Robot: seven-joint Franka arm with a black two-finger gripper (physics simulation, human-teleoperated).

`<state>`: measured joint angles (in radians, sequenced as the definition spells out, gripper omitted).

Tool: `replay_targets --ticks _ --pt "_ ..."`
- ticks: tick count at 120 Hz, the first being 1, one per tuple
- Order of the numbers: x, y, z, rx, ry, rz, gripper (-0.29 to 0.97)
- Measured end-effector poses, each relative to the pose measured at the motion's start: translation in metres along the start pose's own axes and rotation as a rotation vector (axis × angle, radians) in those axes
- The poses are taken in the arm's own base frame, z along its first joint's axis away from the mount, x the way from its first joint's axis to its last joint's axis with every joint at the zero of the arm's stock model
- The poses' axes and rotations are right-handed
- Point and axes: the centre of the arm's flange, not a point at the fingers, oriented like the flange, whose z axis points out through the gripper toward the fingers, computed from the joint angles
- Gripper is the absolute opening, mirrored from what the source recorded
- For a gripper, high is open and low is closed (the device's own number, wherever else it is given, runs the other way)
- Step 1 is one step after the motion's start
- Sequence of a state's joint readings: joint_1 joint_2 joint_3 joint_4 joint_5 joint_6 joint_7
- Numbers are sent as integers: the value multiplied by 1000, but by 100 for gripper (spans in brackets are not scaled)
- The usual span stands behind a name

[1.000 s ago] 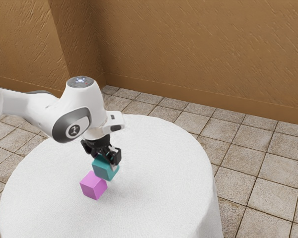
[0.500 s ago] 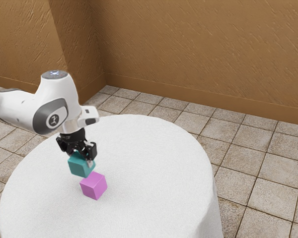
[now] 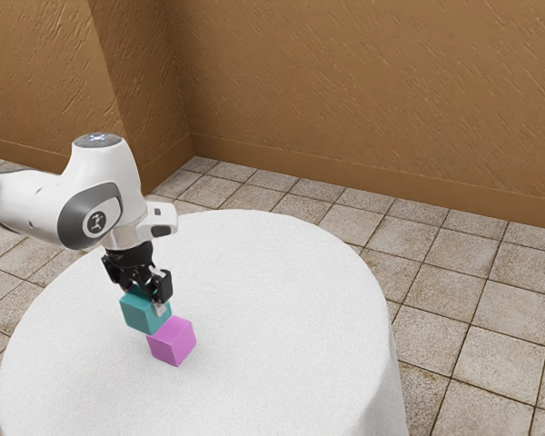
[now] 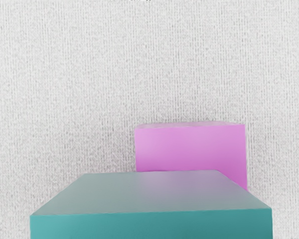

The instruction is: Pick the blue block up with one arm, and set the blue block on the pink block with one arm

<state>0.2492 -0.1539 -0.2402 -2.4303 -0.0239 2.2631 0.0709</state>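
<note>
Blue-green block (image 3: 141, 315) gripped from two sides between the fingers of my claw (image 3: 147, 293), lifted off the table. Just below the claw and slightly aside, pink block (image 3: 171, 341) rests on white tablecloth (image 3: 282, 300); whether the blocks touch cannot be told.

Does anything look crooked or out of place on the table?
Nothing damaged or spilled. The gripper holds the blue block off-centre from the pink block, toward the exterior view's left, not squarely over it.
</note>
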Motion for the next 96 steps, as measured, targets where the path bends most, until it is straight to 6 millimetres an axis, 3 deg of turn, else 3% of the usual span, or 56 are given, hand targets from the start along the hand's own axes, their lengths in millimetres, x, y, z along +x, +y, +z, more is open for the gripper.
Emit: replay_targets --ticks 96 --pt "5 1 0 -49 40 -26 32"
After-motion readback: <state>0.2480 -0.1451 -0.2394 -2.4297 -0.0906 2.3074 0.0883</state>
